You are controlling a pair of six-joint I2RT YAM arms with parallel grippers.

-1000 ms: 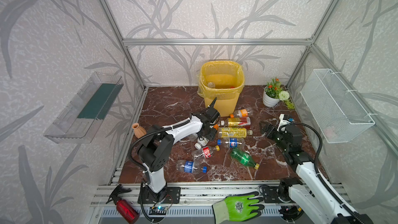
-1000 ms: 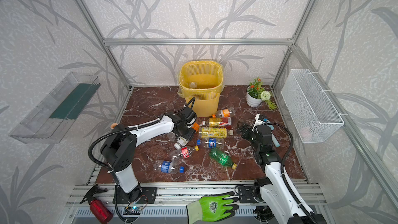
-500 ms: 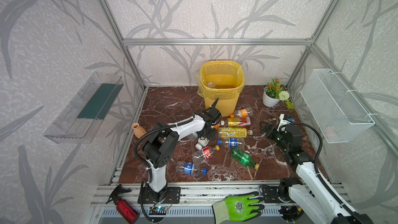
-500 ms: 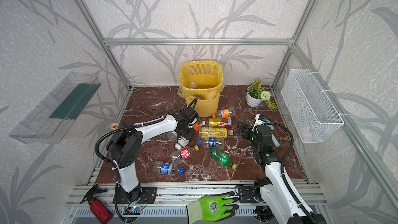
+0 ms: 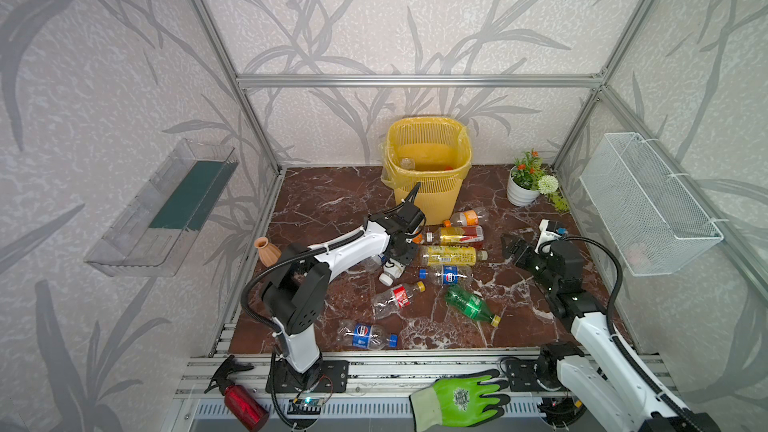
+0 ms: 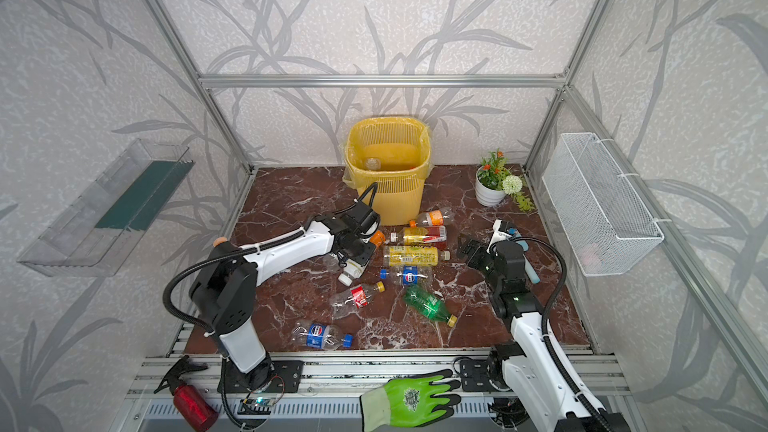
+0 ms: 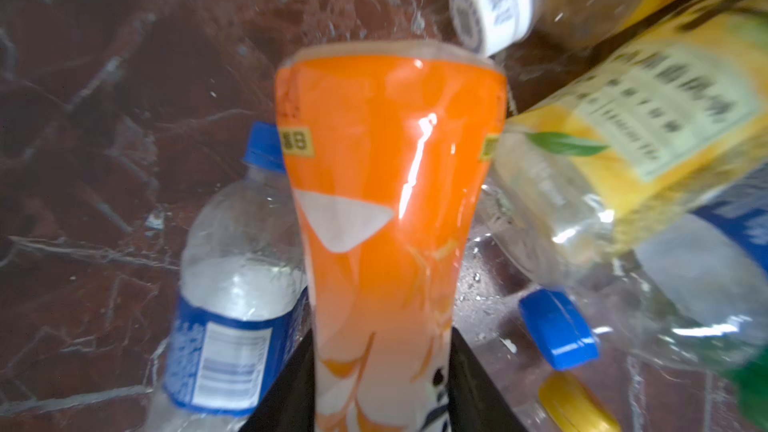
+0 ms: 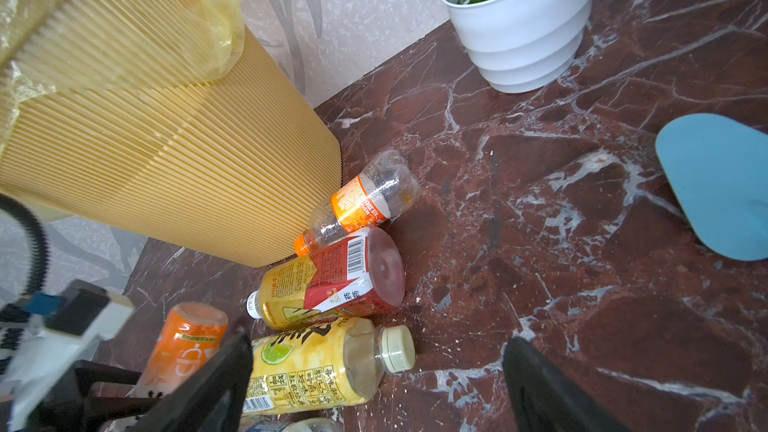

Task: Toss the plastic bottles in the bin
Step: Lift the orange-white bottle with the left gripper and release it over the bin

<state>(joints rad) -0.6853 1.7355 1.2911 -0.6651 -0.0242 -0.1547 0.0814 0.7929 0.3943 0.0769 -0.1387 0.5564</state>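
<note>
While tight around an orange bottle (image 7: 390, 209) by the bin (image 5: 428, 197), left hand (image 5: 401, 255) amid bottles (image 5: 449, 255); right hand (image 5: 513, 249) agape over bare marble (image 8: 540, 222).

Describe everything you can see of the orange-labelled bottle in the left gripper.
The orange-labelled bottle is thin clear plastic in a glossy orange sleeve that fades to white with dark lettering toward the left gripper, whose jaws are shut on its narrower part. Its wider end points away from the wrist camera; the cap is out of sight there. It sits between a blue-labelled water bottle and a yellow-labelled bottle; contact with either is unclear.
</note>
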